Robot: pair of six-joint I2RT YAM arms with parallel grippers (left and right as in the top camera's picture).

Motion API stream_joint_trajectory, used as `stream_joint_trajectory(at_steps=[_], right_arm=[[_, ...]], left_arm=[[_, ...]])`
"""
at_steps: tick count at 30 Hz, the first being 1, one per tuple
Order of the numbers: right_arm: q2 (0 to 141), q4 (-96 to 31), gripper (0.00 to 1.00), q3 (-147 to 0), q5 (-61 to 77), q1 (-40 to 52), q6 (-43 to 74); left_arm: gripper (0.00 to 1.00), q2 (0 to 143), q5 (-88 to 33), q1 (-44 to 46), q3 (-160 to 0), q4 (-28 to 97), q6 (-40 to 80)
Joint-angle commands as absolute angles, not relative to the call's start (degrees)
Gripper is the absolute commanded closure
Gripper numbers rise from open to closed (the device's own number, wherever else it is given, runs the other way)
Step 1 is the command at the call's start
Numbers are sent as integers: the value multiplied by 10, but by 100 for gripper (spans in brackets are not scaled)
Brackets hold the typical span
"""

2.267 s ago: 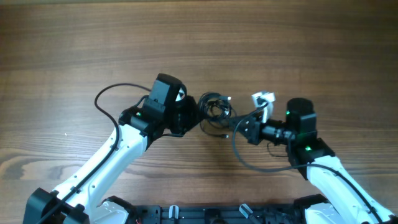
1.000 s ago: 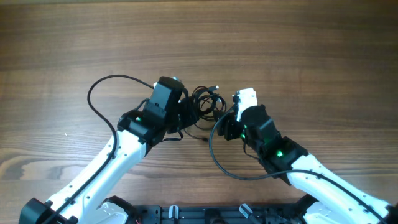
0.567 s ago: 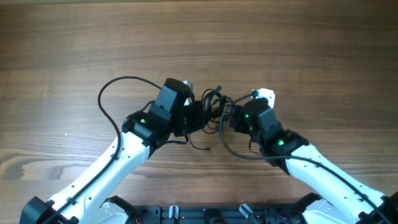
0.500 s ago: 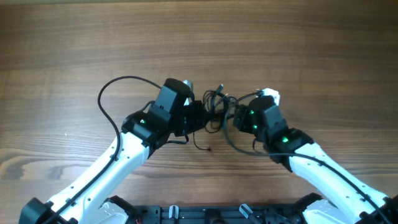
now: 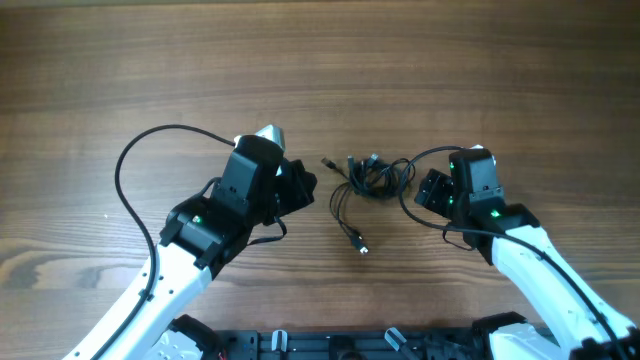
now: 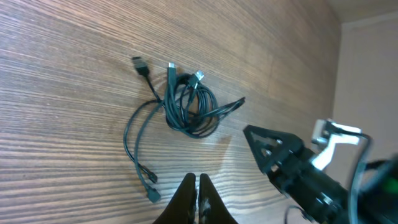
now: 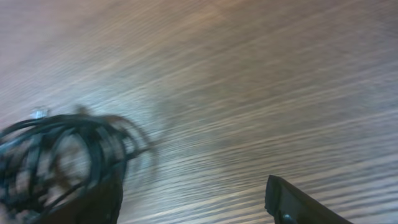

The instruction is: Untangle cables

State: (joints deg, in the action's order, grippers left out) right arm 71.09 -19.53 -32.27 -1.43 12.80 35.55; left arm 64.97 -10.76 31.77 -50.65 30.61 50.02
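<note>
Tabletop (image 5: 320, 60) carries the cable bundle (image 5: 375, 178) midway between the arms. Left end effector (image 6: 194, 198) is pinched together, empty; right end effector (image 7: 194, 186) gapes just beside the bundle. Best pin the bundle, then draw its loose plug (image 5: 360, 247) outward.

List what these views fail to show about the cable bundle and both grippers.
Cable bundle: how many cables there are and where they cross. Strands overlap in the left wrist view, are too small overhead, and are blurred and cut by the left edge in the right wrist view.
Left gripper: only the fingertips show, cut by the bottom edge; overhead, the left arm partly hides it.
Right gripper: only the finger ends show, at the bottom edge.
</note>
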Motion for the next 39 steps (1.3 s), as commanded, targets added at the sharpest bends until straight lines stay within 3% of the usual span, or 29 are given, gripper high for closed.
stream_joint_trajectory(at_steps=[1, 4, 6, 9, 11, 15, 17, 23, 26, 28, 29, 30, 34, 39], right_arm=[[680, -172, 22, -319, 48, 126, 303], [680, -116, 20, -319, 103, 127, 155], [680, -118, 17, -319, 104, 127, 133], [680, -141, 17, -318, 159, 127, 318], [680, -130, 34, -317, 216, 127, 409], [682, -120, 36, -312, 232, 128, 531], [703, -81, 37, -303, 203, 129, 552], [845, 120, 42, -303, 206, 171, 572], [915, 208, 50, -303, 206, 187, 618], [934, 240, 68, -303, 213, 188, 618], [935, 259, 86, -303, 227, 188, 612], [931, 289, 95, -303, 257, 186, 592], [875, 406, 95, -309, 424, 167, 552], [777, 395, 95, -309, 507, 161, 512]], left_arm=[[94, 649, -89, 317, -509, 297, 497], [78, 682, -89, 317, -509, 275, 515], [76, 704, -89, 317, -509, 270, 572], [60, 751, -90, 326, -509, 260, 639], [59, 779, -91, 331, -509, 256, 639], [55, 792, -91, 331, -509, 252, 639], [40, 792, -91, 331, -509, 248, 640], [38, 792, -91, 331, -509, 249, 639], [37, 792, -91, 331, -509, 252, 639], [37, 792, -91, 331, -509, 253, 639], [37, 792, -91, 331, -509, 253, 639], [37, 792, -91, 331, -509, 253, 639], [38, 792, -101, 329, -509, 255, 549], [37, 792, -165, 329, -509, 242, 479]])
